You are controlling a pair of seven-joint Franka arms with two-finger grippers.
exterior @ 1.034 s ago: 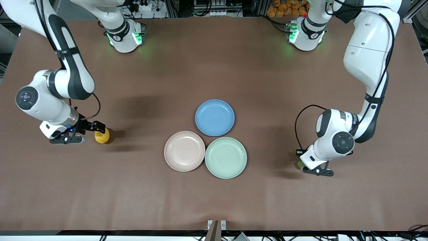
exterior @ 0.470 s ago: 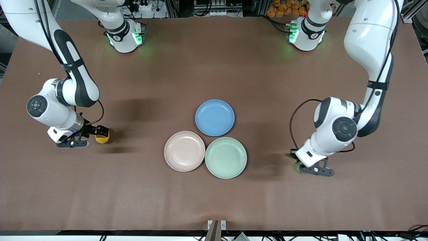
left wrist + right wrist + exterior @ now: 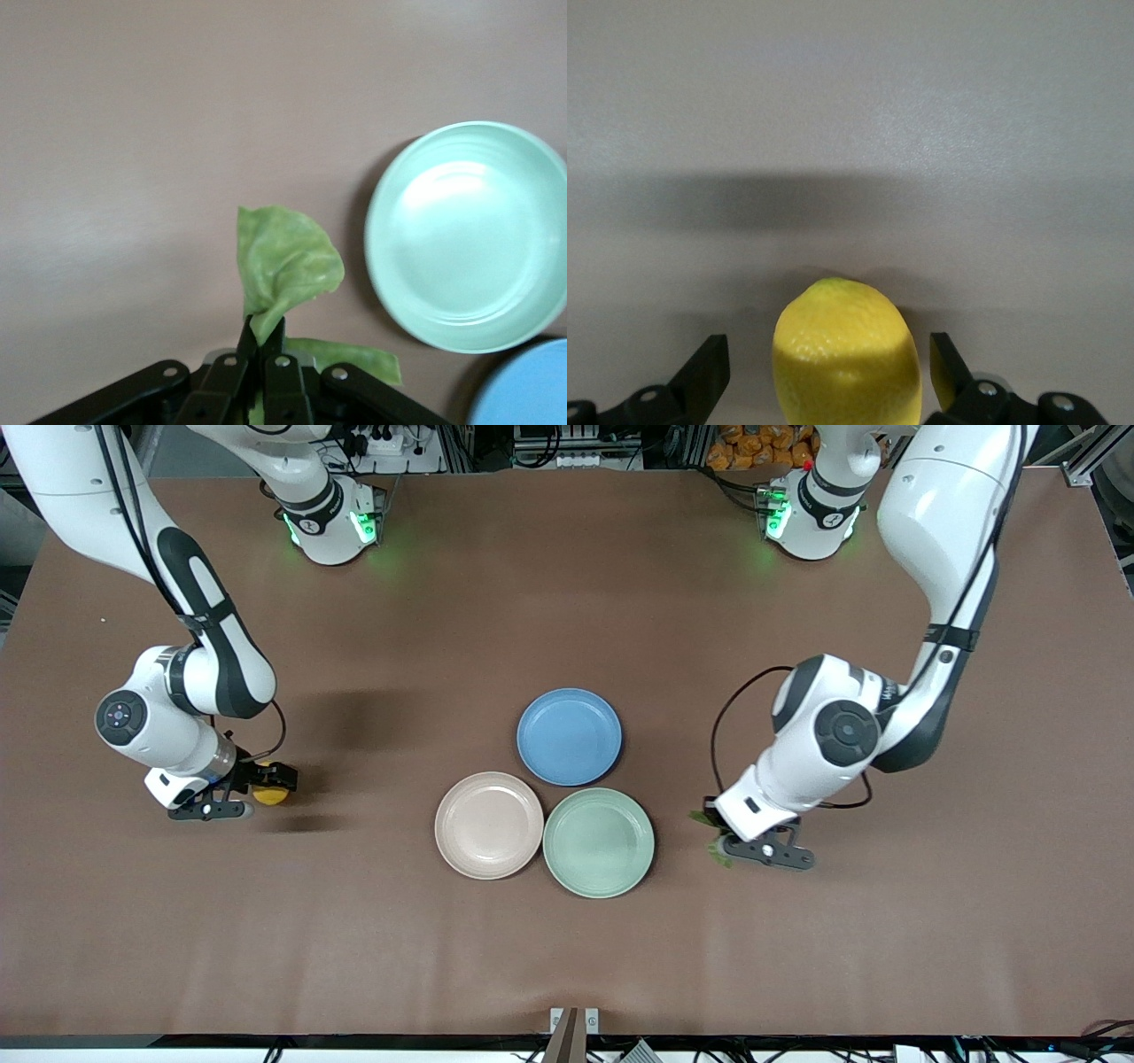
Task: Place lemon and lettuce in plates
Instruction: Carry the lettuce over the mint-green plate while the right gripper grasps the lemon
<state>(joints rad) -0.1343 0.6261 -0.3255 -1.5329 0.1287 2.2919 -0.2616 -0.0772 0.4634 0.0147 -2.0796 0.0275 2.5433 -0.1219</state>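
The lettuce (image 3: 288,266), a wrinkled green leaf, hangs from my left gripper (image 3: 264,329), whose fingers are shut on its lower end. In the front view the left gripper (image 3: 722,840) holds the lettuce (image 3: 705,820) over bare table beside the mint green plate (image 3: 599,841), toward the left arm's end. The pink-beige plate (image 3: 489,825) touches the green one. The yellow lemon (image 3: 846,354) rests on the table between the open fingers of my right gripper (image 3: 828,372), with a gap on each side. The front view shows the lemon (image 3: 270,796) at the right gripper (image 3: 266,782), toward the right arm's end.
A blue plate (image 3: 570,736) sits just farther from the front camera than the two task plates, touching only the green one. The left wrist view shows the mint green plate (image 3: 469,235) and an edge of the blue plate (image 3: 527,390). All three plates hold nothing. The table is brown.
My left arm has carried the lettuce toward the mint green plate. My right gripper has lowered so its open fingers now straddle the lemon.
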